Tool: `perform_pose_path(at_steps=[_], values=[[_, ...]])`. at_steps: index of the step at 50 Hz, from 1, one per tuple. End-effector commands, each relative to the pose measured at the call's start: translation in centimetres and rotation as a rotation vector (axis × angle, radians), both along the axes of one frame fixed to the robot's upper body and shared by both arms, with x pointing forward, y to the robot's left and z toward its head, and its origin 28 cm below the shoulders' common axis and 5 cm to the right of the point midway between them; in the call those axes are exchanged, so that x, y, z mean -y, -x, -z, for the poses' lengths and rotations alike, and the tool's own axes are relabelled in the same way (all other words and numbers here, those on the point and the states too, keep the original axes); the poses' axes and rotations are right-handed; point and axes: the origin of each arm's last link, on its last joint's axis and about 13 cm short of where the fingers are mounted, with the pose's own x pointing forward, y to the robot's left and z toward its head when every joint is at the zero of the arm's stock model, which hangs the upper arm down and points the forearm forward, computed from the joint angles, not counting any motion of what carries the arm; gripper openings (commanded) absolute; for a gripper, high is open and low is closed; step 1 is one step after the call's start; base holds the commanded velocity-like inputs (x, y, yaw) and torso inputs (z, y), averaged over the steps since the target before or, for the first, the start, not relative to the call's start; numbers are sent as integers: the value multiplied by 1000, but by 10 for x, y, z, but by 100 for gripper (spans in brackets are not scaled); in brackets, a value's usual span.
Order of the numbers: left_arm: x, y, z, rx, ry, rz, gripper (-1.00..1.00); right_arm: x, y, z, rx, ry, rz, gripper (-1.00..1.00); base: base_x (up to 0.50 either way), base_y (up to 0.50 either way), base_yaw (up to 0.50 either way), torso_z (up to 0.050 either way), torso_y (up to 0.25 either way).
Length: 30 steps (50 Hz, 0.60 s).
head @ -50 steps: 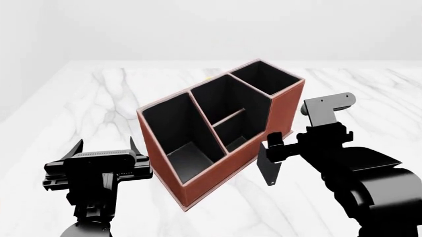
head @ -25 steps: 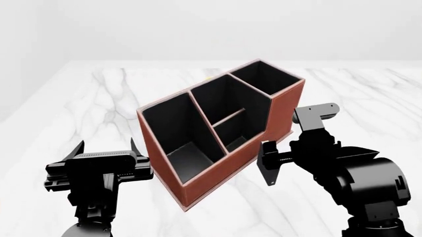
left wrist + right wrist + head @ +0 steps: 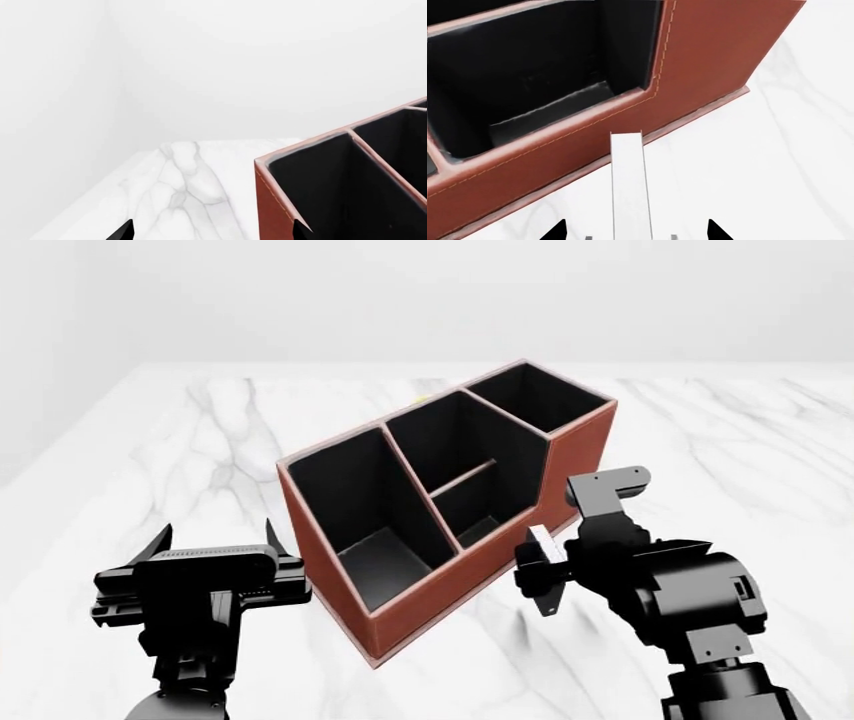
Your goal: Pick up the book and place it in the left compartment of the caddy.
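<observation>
White marble table [image 3: 160,440] under blank white walls — caddy [image 3: 567,475] standing centred.

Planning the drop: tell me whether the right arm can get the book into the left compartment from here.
Probably yes. The right gripper is open at the book beside the caddy; the left compartment is open-topped, but the book must clear the wall first.

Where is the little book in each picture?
Head view: the book stands at the open right gripper, beside the caddy.
Right wrist view: the book's white page edge rises between the jaws.
Left wrist view: not visible.
Shared landmark: the caddy's reddish-brown wall.
</observation>
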Motion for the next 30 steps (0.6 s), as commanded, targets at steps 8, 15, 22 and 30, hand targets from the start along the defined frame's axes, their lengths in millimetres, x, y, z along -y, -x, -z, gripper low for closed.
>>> perform_pose_path(at_steps=[8,15,22,30], values=[[-1,1,2,-2,1,-1,100,-6,-13,18,-59,27,2,100,0,0,0,0,0],[-1,1,3,-2,2,-3,100,-5,-17,25,-84,28,7,100,0,0,0,0,0],[-1,1,3,-5,2,-3,100,-4,-20,29,-104,26,10,100,0,0,0,0,0],[-1,1,3,-5,2,-1,100,-5,-20,34,-128,44,5,100,0,0,0,0,0]])
